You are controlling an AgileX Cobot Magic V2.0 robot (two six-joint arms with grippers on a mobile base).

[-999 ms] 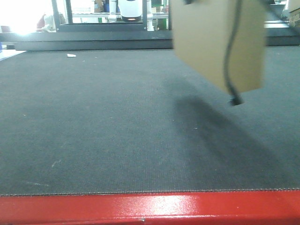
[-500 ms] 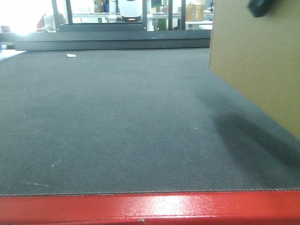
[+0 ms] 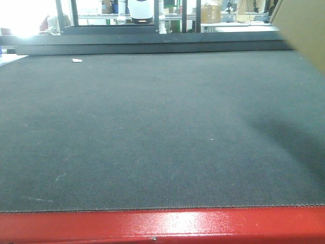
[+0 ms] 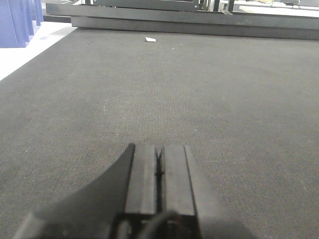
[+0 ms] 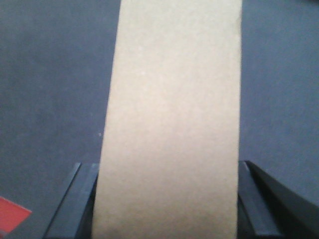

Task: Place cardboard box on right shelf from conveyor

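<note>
The conveyor belt stretches open to its red frame. The right gripper jaws pinch the cardboard box above the belt. The left gripper jaws are pressed together.

Bright glare floods the far left, beside what seem metal racks.

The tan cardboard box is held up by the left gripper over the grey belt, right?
No. The slim tan cardboard box is held by the right gripper, over the dark grey conveyor belt; the right wrist view shows it. The left gripper is shut, empty.
</note>
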